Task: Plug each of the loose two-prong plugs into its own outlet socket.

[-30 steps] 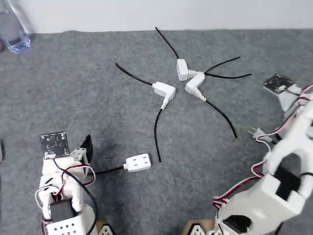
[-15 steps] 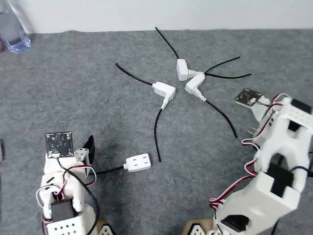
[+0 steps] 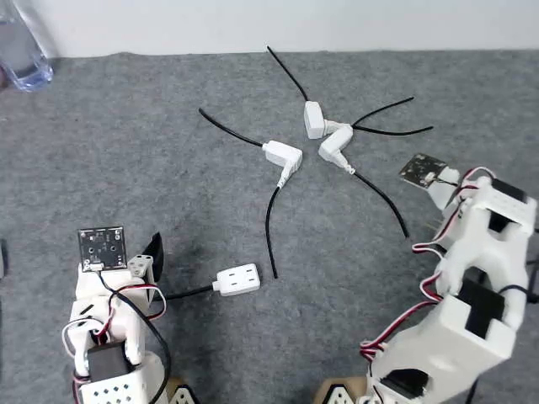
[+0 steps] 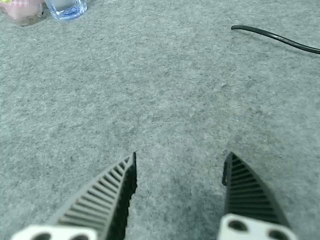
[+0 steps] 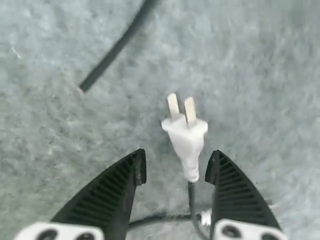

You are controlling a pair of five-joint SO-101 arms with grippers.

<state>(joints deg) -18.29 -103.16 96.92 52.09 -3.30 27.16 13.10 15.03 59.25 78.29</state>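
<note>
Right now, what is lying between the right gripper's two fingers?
A white two-prong plug lies on the grey mat between the open fingers of the right gripper, prongs pointing away from it. The right wrist view shows this.

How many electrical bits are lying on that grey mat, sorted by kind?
white angled connectors on black cords: 3
white outlet block: 1
loose two-prong plugs: 2
Total: 6
</note>
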